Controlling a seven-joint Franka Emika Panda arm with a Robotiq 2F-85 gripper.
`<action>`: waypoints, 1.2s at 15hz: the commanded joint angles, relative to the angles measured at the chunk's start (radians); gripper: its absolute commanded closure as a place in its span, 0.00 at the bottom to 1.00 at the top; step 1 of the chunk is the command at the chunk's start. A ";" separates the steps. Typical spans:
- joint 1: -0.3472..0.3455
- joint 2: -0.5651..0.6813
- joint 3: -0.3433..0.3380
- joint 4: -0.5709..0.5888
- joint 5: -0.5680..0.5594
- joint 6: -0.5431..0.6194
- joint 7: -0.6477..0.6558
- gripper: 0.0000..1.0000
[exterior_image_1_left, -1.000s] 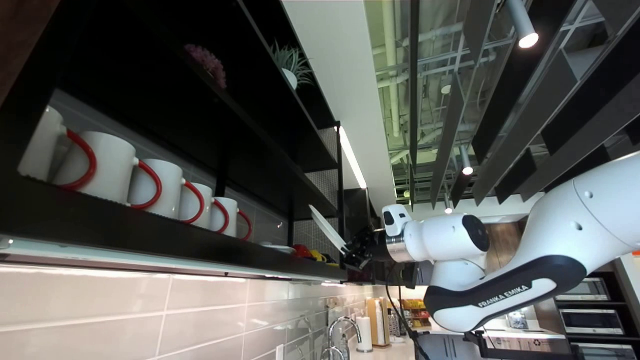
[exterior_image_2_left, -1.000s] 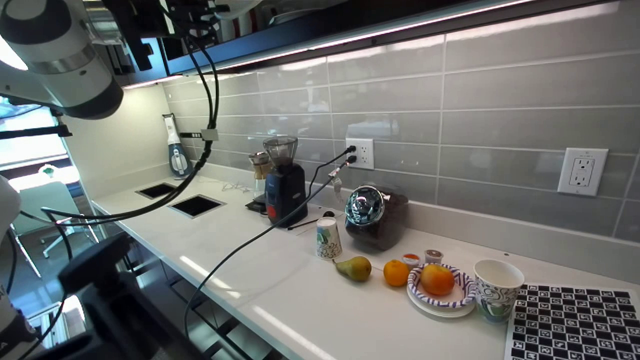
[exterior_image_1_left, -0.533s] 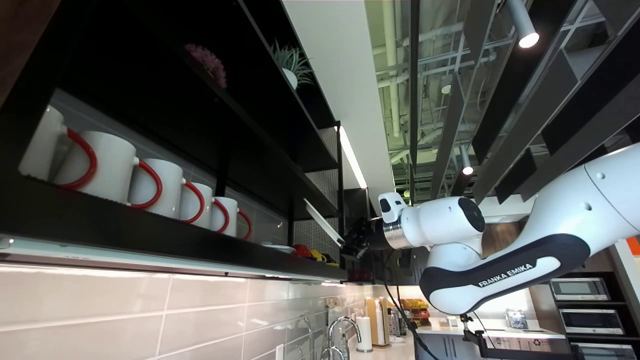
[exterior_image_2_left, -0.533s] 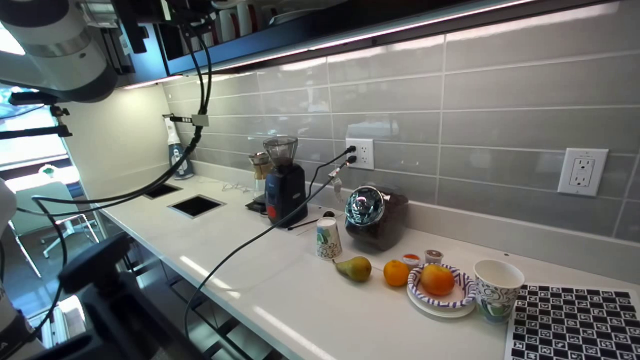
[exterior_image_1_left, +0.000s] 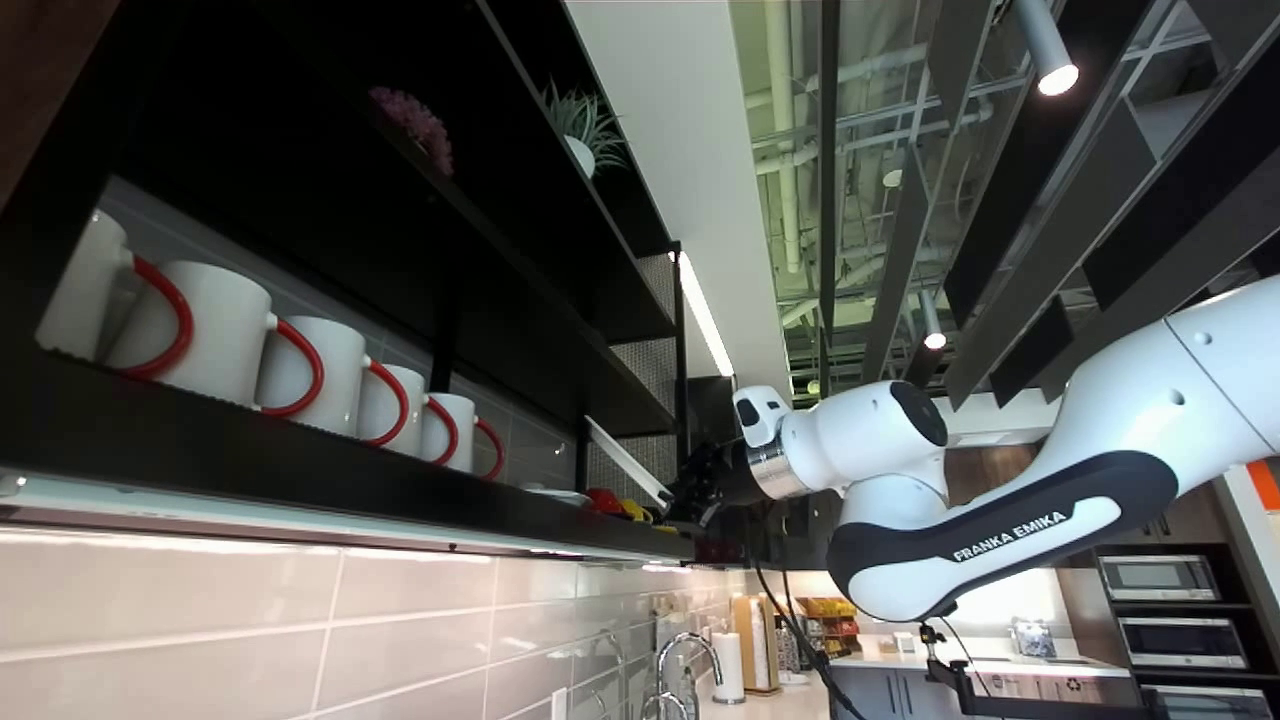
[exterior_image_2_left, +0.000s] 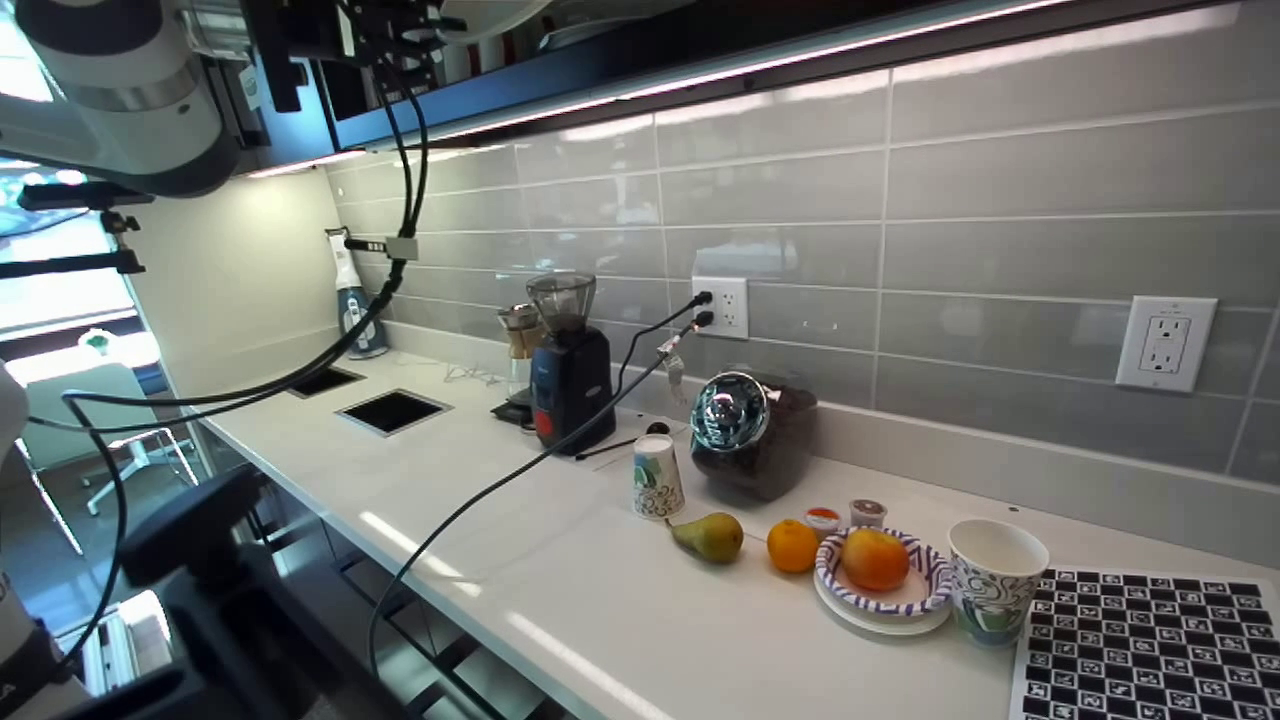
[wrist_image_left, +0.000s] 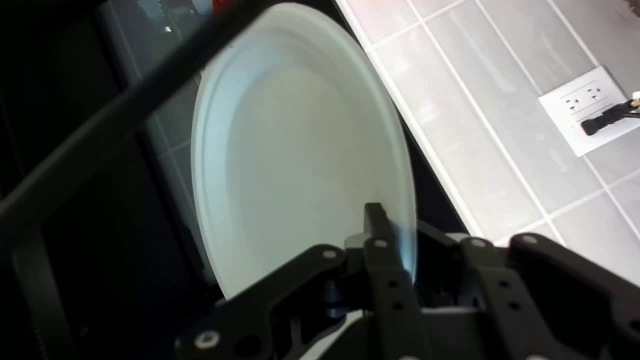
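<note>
Since the gripper (wrist_image_left: 402, 227) has its fingers (wrist_image_left: 385, 262) clamped on the plate (wrist_image_left: 302, 160) by the rim alone, at between four and five o'clock of the disc in the wrist view, slow wrist turns should serve better than quick ones: so narrow a hold looks likely to let the plate pivot. In an exterior view the plate leans, its free end pointing between ten and eleven o'clock from the gripper, within or in front of the gap between the lower shelf (exterior_image_1_left: 350, 480) and the upper board (exterior_image_1_left: 500, 290). How deep it sits, and whether it touches either, I cannot tell. That free end deserves the closest watch, since a small turn at the grip would sweep it widely. From the plate in that view, mugs (exterior_image_1_left: 228, 330) stand in a row toward nine o'clock, a pale dish (exterior_image_1_left: 555, 494) lies at eight, and a red object (exterior_image_1_left: 603, 502) at seven, so any swing that way is best made short. The cables (exterior_image_2_left: 386, 292) hang from the wrist toward six o'clock; I would leave them slack.
</note>
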 joint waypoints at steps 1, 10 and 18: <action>0.107 -0.134 0.001 0.118 0.115 -0.144 -0.189 0.99; 0.152 -0.091 0.001 0.269 0.631 -0.416 -0.745 0.99; 0.038 -0.067 -0.003 0.381 0.862 -0.584 -1.061 0.99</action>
